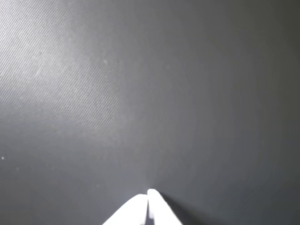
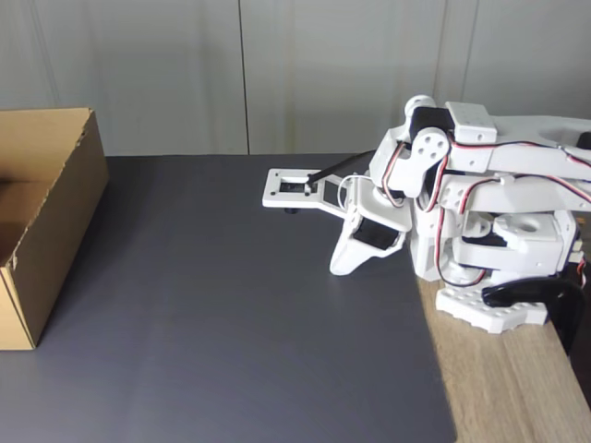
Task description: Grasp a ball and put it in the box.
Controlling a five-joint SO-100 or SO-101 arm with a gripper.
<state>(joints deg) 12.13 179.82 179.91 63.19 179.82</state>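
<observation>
The ball is out of view. The box [image 2: 42,221], plain brown cardboard with its top open, stands at the left edge of the dark mat in the fixed view. The white arm is folded low over its base at the right. My gripper [image 2: 342,266] points nearly level out over the mat, far from the box. In the wrist view the two white fingertips of the gripper [image 1: 149,193] meet at a point just above the bare mat. It is shut with nothing between the fingers.
A dark grey mat [image 2: 231,323] covers most of the table, with a strip of bare wood [image 2: 499,388] at the right. The arm's base [image 2: 489,309] is held there by a black clamp [image 2: 536,300]. A grey wall runs behind.
</observation>
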